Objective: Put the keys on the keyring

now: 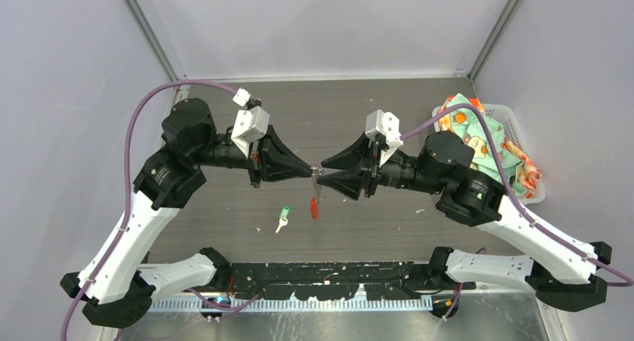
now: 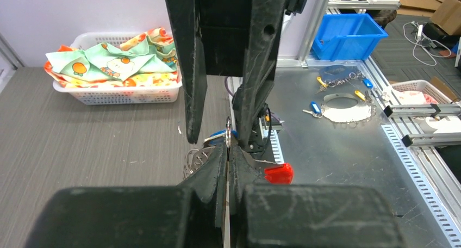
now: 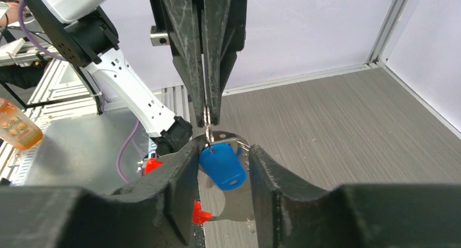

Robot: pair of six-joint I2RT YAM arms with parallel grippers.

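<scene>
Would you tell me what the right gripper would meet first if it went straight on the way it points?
Probably the blue-headed key between its open fingers, then the shut left gripper just beyond; depth is unclear.

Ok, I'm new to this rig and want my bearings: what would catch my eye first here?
The two grippers meeting tip to tip over mid-table: the left gripper pinches the keyring, the right gripper stands open around a blue key. A red loop dangles beneath, and a green key lies on the table nearby.
</scene>
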